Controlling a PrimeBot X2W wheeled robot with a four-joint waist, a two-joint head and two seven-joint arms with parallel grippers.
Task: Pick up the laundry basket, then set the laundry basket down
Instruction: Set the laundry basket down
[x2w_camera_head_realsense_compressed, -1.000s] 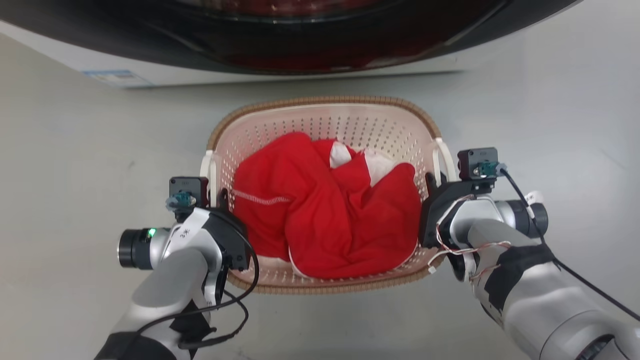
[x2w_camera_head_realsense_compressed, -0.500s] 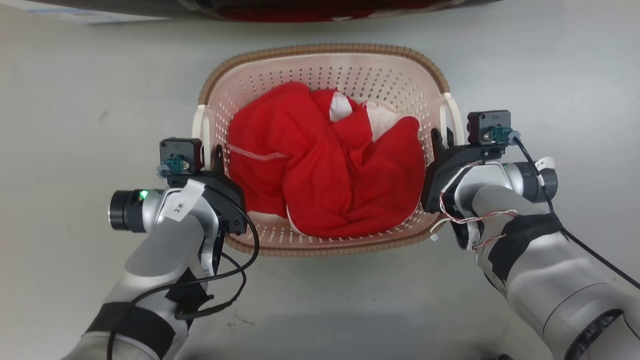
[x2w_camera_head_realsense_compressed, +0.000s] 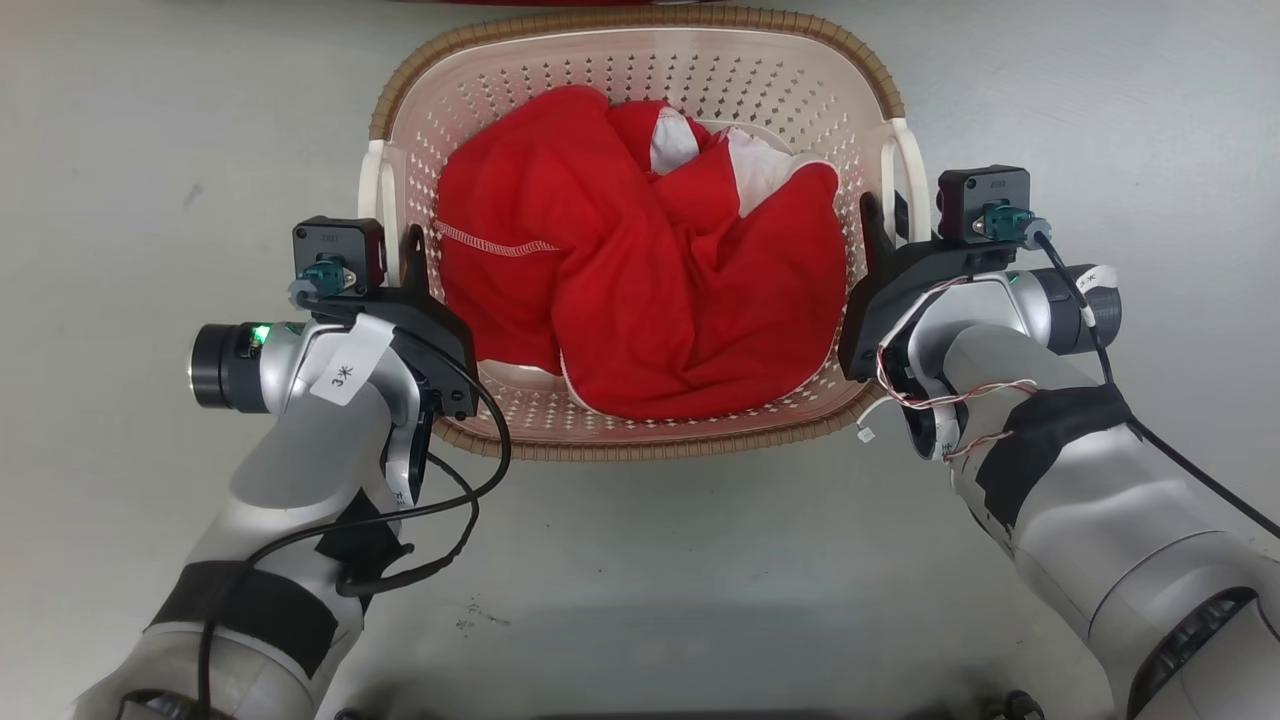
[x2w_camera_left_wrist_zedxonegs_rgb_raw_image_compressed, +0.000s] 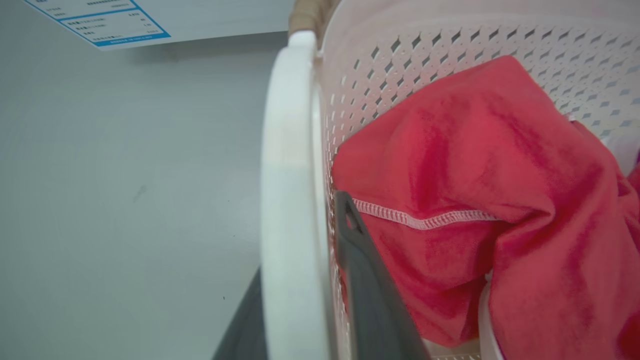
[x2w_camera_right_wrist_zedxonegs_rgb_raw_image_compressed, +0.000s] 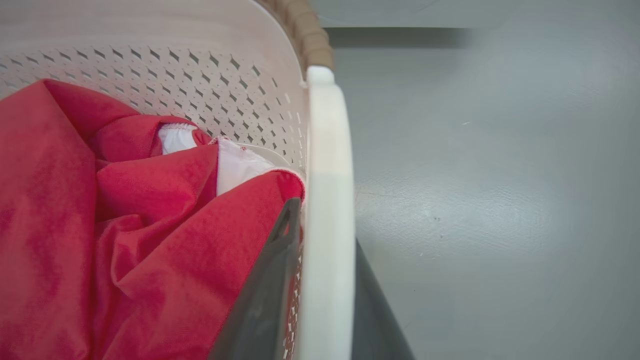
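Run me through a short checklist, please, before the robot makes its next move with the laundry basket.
1. Left side: the left pincer straddles the left handle, one finger on each side: ok.
2. Right side: the right pincer straddles the right handle the same way: ok.
3. Grip: both are shut on the laundry basket, fingers close against the handles: ok.
4. Load: the red garment lies wholly inside the rim: ok.
5. Height: underside off the floor: cannot tell.
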